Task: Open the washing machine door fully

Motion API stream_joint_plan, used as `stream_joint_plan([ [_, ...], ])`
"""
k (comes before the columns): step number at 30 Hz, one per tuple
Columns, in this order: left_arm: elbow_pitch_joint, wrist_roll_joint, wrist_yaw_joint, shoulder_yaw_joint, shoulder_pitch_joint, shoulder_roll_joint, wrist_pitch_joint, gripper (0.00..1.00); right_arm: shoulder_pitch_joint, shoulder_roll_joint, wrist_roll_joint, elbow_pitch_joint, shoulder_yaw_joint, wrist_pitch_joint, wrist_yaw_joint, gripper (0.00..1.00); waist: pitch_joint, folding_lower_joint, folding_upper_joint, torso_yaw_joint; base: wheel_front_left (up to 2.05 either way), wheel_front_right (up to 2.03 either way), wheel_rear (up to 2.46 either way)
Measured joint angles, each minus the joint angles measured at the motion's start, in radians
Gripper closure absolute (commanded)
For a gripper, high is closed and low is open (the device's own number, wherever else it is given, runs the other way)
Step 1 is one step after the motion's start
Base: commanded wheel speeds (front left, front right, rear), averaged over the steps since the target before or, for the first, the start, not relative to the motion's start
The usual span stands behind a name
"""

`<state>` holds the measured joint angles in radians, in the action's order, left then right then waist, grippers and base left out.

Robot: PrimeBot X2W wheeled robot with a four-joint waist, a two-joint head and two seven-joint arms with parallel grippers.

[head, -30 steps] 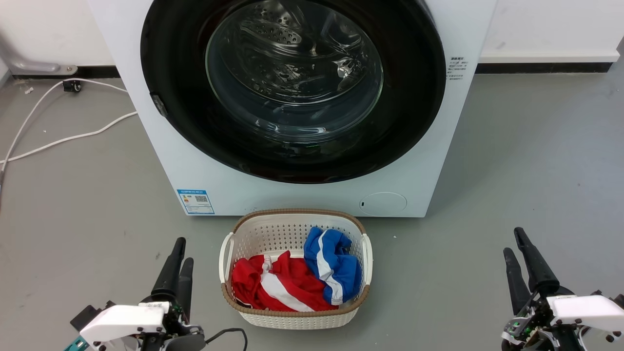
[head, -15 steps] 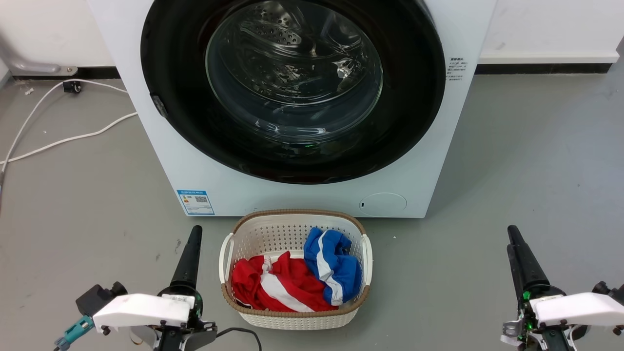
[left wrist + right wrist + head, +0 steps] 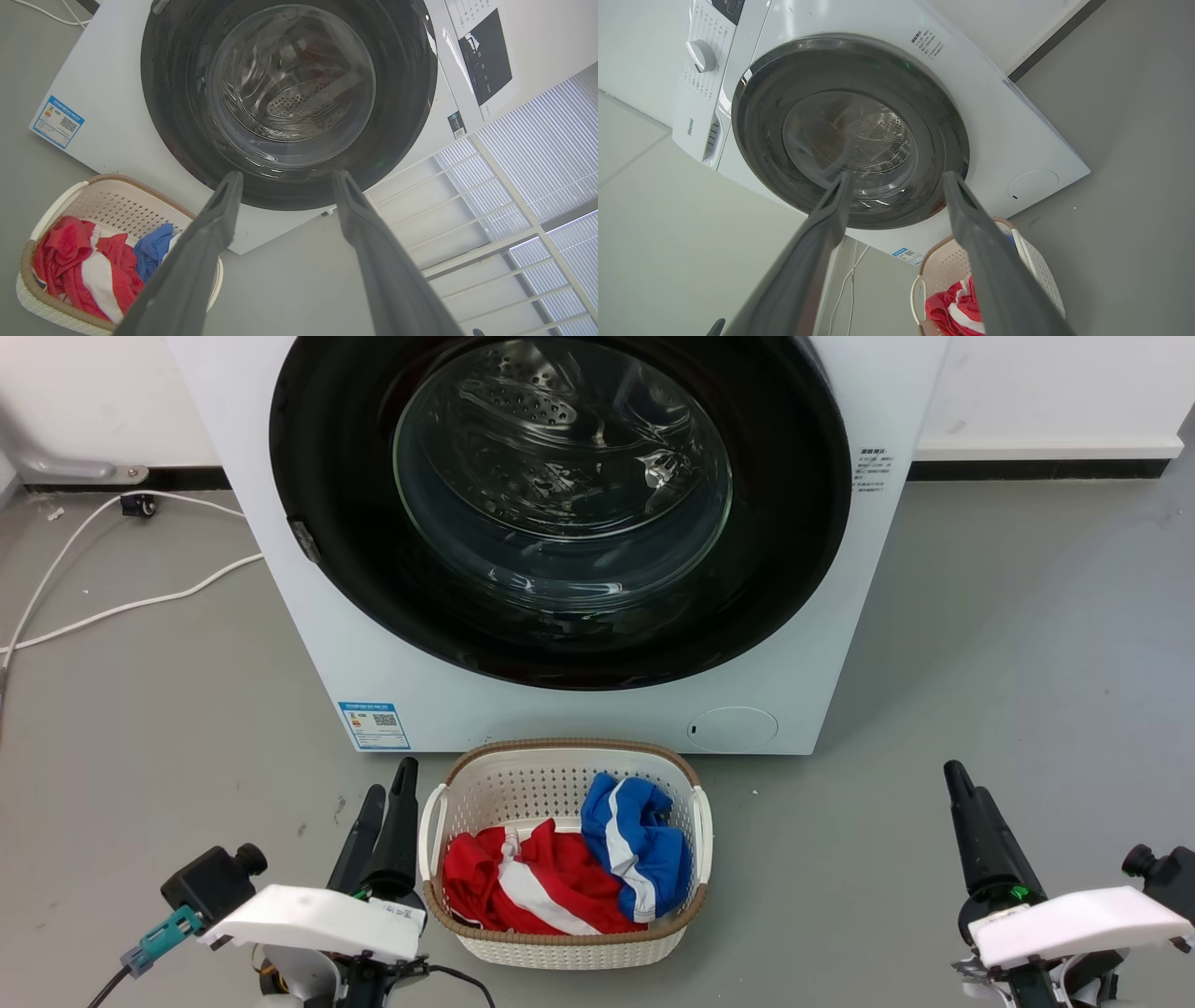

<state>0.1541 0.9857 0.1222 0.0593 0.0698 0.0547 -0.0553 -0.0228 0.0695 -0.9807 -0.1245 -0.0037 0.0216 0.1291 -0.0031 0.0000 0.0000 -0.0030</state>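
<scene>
The white washing machine (image 3: 560, 719) stands ahead of me on the grey floor. Its round glossy black washing machine door (image 3: 560, 476) lies flat against the front, and the steel drum shows through the glass. A small latch notch sits on the door's left edge. My left gripper (image 3: 390, 777) is open low at the left, just beside the basket, well short of the door. In the left wrist view the left gripper (image 3: 287, 174) frames the door (image 3: 289, 84). My right gripper (image 3: 963, 779) is open at the lower right. In the right wrist view, the right gripper (image 3: 897, 174) points at the door (image 3: 850, 135).
A white laundry basket (image 3: 560, 761) with red and blue clothes (image 3: 560, 877) sits on the floor right in front of the machine, between my arms. White cables (image 3: 112, 607) trail over the floor at the left. A wall runs behind the machine.
Both grippers have moved forward toward the machine. The left one has shifted right, up to the basket's side, and the right one slightly left. The door has not moved.
</scene>
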Motion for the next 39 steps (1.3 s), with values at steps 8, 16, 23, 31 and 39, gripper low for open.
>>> stream_joint_plan([
  [8, -0.018, -0.161, -0.010, 0.016, 0.003, 0.017, -0.026, 0.00, 0.004, 0.001, 0.156, 0.033, 0.009, 0.004, 0.000, 0.00, 0.001, 0.0000, 0.0000, 0.000, 0.00, 0.00, 0.00],
  [16, -0.018, -0.292, -0.013, 0.045, 0.017, 0.041, -0.049, 0.00, 0.014, 0.001, 0.301, 0.062, 0.010, -0.001, 0.000, 0.00, 0.001, 0.0000, 0.0000, -0.001, 0.00, 0.00, 0.00],
  [23, -0.006, -0.387, -0.023, 0.070, 0.021, 0.058, -0.069, 0.00, 0.025, 0.000, 0.420, 0.084, 0.008, -0.006, 0.000, 0.00, 0.000, 0.0000, 0.0000, -0.004, 0.00, 0.00, 0.00],
  [31, 0.007, -0.476, -0.035, 0.093, 0.023, 0.068, -0.090, 0.00, 0.035, -0.004, 0.534, 0.103, 0.008, -0.009, 0.000, 0.00, -0.002, 0.0000, 0.0000, -0.004, 0.00, 0.00, 0.00],
  [39, 0.016, -0.555, -0.044, 0.107, 0.031, 0.081, -0.109, 0.00, 0.047, -0.009, 0.625, 0.125, -0.008, -0.018, 0.000, 0.00, -0.004, 0.0000, 0.0000, -0.005, 0.00, 0.00, 0.00],
])
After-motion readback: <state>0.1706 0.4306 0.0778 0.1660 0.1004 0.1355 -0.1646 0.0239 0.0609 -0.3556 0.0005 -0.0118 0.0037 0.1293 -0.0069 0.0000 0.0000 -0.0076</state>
